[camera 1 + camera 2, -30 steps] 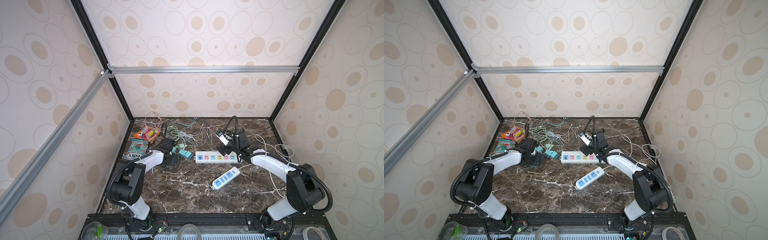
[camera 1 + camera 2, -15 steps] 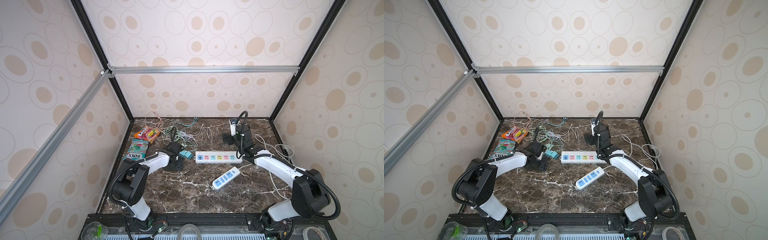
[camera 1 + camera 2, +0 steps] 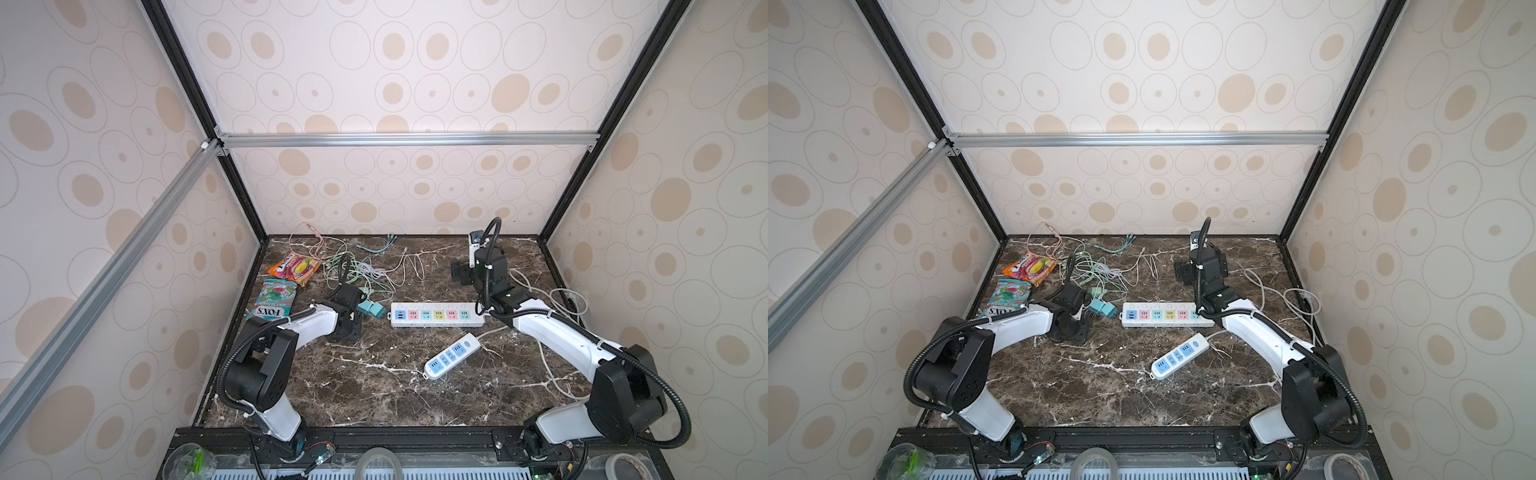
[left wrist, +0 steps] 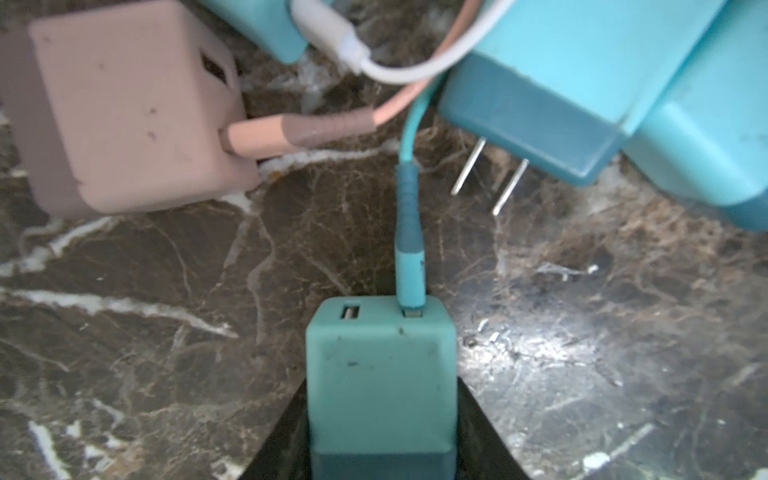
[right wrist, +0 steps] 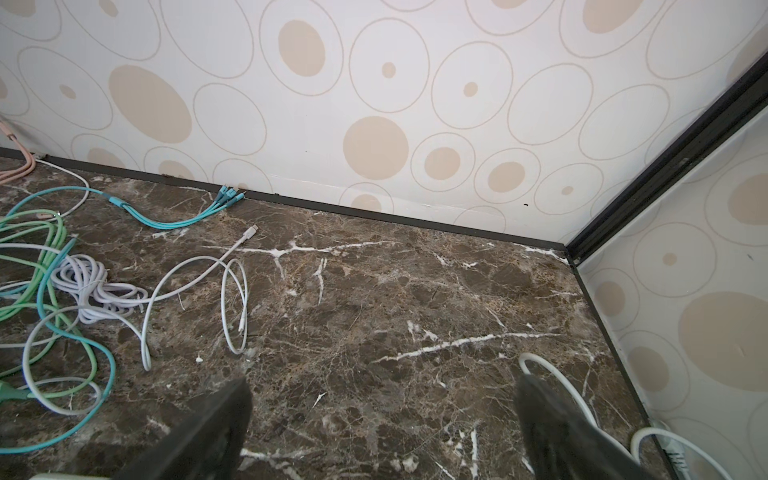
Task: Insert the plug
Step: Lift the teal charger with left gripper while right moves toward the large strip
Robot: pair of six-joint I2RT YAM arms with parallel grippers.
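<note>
1. Your left hand (image 4: 381, 386) pinched the teal plug (image 4: 378, 345) by its sides, low on the surface (image 4: 166, 311), left of the power strip (image 3: 436, 314).
2. Your right hand (image 5: 380, 432) stood spread wide, empty.

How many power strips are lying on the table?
2. The long strip with colourful sockets lies in the middle; the short strip with blue sockets lies closer to the front edge, angled. None seems hidden.

Two power strips, a long strip (image 3: 436, 314) and a short strip (image 3: 451, 356); two snack packets (image 3: 295, 266); one pink charger (image 4: 124, 108); at least three teal chargers (image 4: 380, 374); cables (image 5: 83, 291) too tangled to count
</note>
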